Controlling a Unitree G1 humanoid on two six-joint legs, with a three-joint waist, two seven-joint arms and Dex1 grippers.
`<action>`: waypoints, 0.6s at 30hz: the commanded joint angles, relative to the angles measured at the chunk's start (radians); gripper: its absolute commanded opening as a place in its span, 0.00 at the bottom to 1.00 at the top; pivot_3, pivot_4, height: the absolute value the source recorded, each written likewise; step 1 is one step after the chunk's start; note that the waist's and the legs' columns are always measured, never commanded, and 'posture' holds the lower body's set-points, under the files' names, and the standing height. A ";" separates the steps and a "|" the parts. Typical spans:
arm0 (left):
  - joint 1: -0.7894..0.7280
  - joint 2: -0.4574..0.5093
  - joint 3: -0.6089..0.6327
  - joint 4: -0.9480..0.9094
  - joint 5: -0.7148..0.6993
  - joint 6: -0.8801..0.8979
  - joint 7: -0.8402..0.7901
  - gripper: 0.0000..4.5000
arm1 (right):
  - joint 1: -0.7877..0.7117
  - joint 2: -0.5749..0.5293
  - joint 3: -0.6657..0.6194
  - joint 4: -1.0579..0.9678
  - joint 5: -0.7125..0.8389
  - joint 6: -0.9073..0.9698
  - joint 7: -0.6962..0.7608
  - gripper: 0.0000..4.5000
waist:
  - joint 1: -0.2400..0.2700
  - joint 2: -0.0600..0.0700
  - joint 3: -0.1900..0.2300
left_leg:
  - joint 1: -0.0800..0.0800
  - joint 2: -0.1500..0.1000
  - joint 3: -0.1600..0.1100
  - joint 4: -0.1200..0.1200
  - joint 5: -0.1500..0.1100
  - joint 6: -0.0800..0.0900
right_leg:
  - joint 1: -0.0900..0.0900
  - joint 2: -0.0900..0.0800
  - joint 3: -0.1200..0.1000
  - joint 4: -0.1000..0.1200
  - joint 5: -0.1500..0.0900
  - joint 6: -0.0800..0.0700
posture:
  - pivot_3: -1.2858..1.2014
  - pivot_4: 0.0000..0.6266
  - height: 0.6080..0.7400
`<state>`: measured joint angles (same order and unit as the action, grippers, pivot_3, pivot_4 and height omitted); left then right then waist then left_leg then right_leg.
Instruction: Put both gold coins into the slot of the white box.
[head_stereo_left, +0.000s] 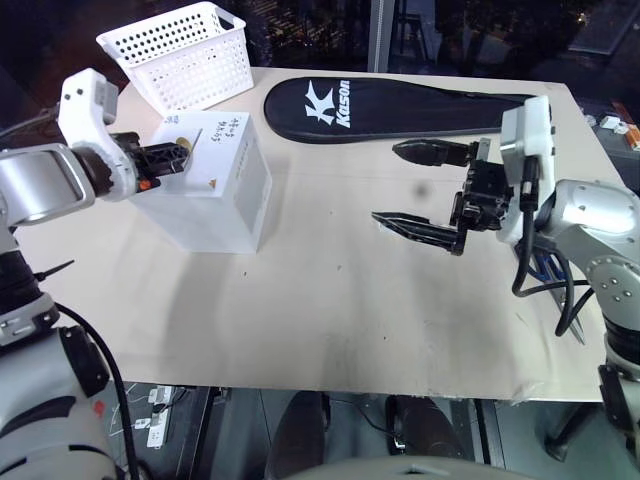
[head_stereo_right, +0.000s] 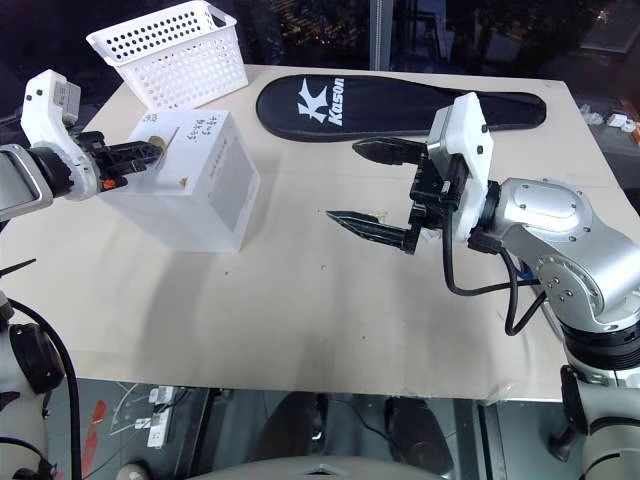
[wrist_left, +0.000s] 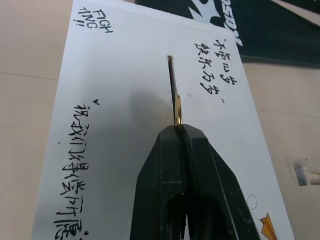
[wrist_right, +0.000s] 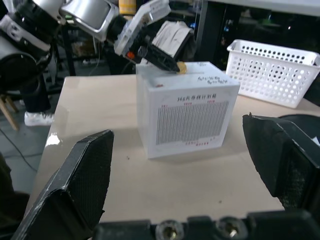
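The white box (head_stereo_left: 225, 190) stands at the table's left, its top covered in dark handwriting with a small orange triangle mark (wrist_left: 267, 222). My left gripper (head_stereo_left: 183, 152) is shut on one gold coin (wrist_left: 177, 107), held edge-on just above the box top. The coin lines up with the thin slot (wrist_left: 171, 75), and its yellow edge shows at the fingertips (wrist_right: 182, 67). Whether it touches the slot I cannot tell. My right gripper (head_stereo_left: 388, 184) hangs open and empty over the middle of the table, to the right of the box, pointing toward it.
A white perforated basket (head_stereo_left: 185, 50) stands behind the box at the far left corner. A long black racket cover (head_stereo_left: 390, 105) lies along the far side of the table (head_stereo_left: 330, 320). Small items (head_stereo_left: 612, 122) sit beyond the right edge.
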<state>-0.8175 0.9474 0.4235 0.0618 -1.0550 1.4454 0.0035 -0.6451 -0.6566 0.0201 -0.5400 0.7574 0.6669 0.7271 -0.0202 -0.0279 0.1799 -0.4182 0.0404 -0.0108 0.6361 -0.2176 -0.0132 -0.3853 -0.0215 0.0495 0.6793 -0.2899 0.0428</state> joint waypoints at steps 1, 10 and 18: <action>-0.004 0.017 -0.002 -0.049 0.049 0.018 -0.016 0.00 | -0.027 0.013 -0.051 -0.024 0.018 -0.022 -0.012 0.99 | 0.000 0.000 0.000 | 0.000 0.000 0.000 0.000 0.000 0.000 | 0.000 0.000 0.000 0.000 0.000 0.000 | 0.52 0.24 1.00; 0.001 0.026 -0.046 -0.103 0.143 0.026 -0.096 0.06 | -0.036 0.027 -0.047 -0.023 0.006 -0.016 -0.015 1.00 | 0.000 0.000 0.000 | 0.000 0.000 0.000 0.000 0.000 0.000 | 0.000 0.000 0.000 0.000 0.000 0.000 | 0.52 0.24 1.00; -0.007 -0.002 0.038 -0.156 0.166 -0.007 -0.144 0.64 | -0.014 0.023 -0.024 -0.017 -0.015 0.015 -0.027 1.00 | 0.002 0.000 0.000 | 0.000 0.000 0.000 0.000 0.000 0.000 | 0.000 0.000 0.000 0.000 0.000 0.000 | 0.52 0.24 1.00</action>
<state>-0.8116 0.9317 0.4151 -0.0550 -0.8952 1.4602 -0.1261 -0.6555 -0.6260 0.0015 -0.5398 0.7493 0.6770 0.7088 -0.0180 -0.0279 0.1799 -0.4185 0.0403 -0.0107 0.6361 -0.2176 -0.0131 -0.3854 -0.0214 0.0493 0.6793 -0.2899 0.0428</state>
